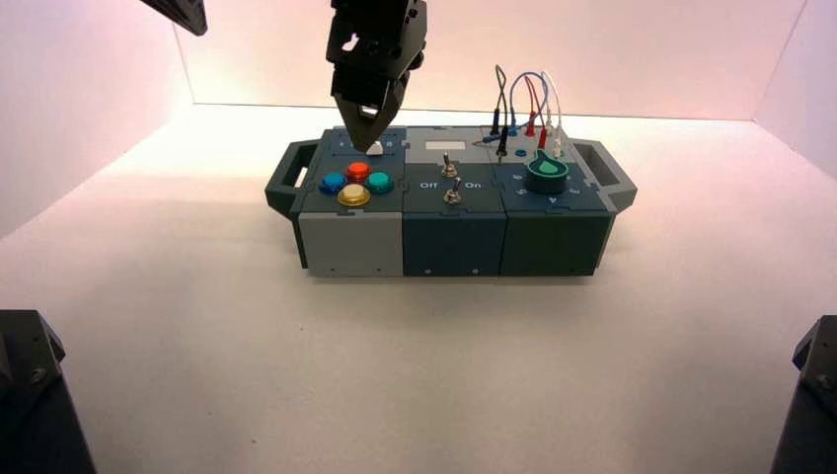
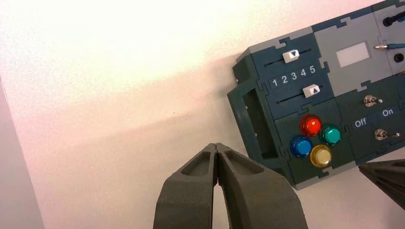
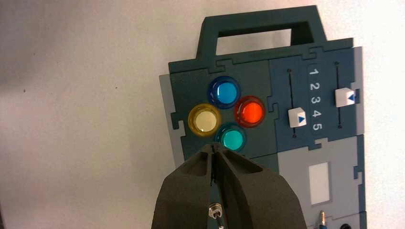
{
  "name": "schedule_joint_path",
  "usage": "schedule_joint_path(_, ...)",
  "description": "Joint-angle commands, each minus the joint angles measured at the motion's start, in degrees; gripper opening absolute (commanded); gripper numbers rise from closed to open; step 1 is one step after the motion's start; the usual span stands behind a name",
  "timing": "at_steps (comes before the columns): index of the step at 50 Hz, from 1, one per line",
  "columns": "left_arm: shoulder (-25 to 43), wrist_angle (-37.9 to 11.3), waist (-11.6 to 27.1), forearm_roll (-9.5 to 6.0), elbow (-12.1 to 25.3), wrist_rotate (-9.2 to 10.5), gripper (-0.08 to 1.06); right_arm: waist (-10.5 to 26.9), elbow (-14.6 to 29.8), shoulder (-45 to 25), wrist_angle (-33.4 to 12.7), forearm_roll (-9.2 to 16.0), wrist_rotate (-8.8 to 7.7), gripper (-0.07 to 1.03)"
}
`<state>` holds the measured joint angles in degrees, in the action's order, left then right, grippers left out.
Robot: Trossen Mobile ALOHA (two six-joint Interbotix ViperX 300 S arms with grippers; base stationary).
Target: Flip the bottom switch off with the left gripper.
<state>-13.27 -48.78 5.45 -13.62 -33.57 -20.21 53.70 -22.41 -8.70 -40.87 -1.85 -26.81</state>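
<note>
left gripper: fingers closed, tips touching, holding nothing. It hangs over the bare table, off the box's left end and well apart from the switches. In the high view only a corner of it shows at the top left.
right gripper: closed too. It hovers low over the box's left section, by the sliders and the buttons. That puts it between the left gripper and the middle panel.
step in hand (my read): approach only, nothing contacted yet.
how to do it well: keep the fingers closed and use them as one blunt point. Come in past the handle and above the buttons, staying clear of the right gripper. Drop on the On side of the lever, then push sideways toward Off. Use a short stroke and stop at the click.
risk: clipping the top switch, which sits just beside the target. Other risks are bumping a button or meeting the other arm, so that arm probably needs to clear first.
bottom switch: small metal toggle on the dark middle panel of the box, the one nearer the box's front edge. "Off" and "On" are printed between the two toggles. The lever leans toward the On side, so it is not yet flipped.
handling guess: the lever is thin and slippery, so contact it low on the stem, not at the tip.
</note>
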Motion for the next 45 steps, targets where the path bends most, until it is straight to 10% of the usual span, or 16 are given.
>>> schedule_joint_path(1,-1.1,0.3,0.3,-0.18,0.5,-0.09,-0.03,0.3,1.4,0.7,0.0,0.1,0.00,-0.02)
schedule_joint_path(31,-2.1,0.3,0.3,-0.26,0.5,0.35,-0.03,0.0,1.5,2.1,-0.1,0.1,0.18,-0.02)
schedule_joint_path(45,-6.9,-1.0,2.5,-0.62,0.8,4.04,-0.03,-3.1,2.3,6.4,-0.5,0.2,6.42,-0.02)
